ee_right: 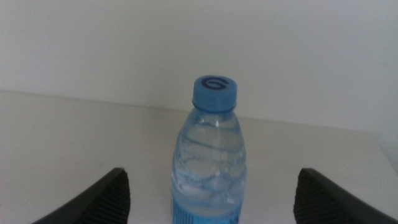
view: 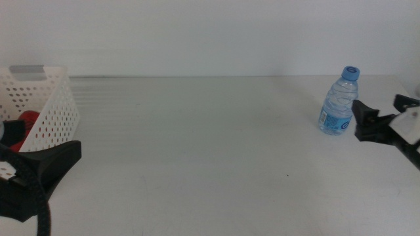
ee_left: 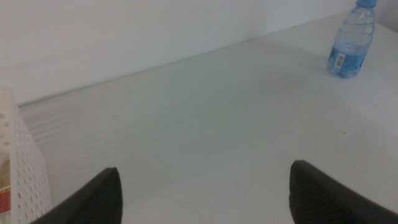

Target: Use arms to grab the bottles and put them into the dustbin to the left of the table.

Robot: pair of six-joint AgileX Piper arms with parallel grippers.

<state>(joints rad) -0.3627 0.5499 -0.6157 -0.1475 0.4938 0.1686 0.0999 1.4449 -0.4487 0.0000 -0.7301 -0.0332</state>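
Middle view: a white counter (view: 197,151) runs wide and bare between the two arms, with a pale wall behind its far edge
Water bottle: a small clear water bottle (view: 340,103) with a blue cap stands upright near the counter's right edge, toward the far side; its blue label wraps the lower body
Right gripper: the right gripper (view: 377,122) comes in from the counter's right edge, just beside the bottle, level with its lower half
Right jaws: spread wide; in the right wrist view the bottle (ee_right: 209,162) stands between and beyond the two dark jaws, and neither jaw touches it
Dustbin: a white perforated dustbin (view: 46,108) sits at the counter's left edge, toward the far side, with a grey patch on its rim
Inside the dustbin: something red (view: 23,128) shows inside the dustbin, partly through the holes of its wall; what it is cannot be told
Left gripper: the left gripper (ee_left: 205,193) hangs well above the counter's near left corner, just beside the dustbin and well apart from the bottle
Left jaws: spread wide, nothing between them
Left wrist view: the dustbin wall (ee_left: 25,174) shows at one side, the bottle (ee_left: 351,43) far off across the counter
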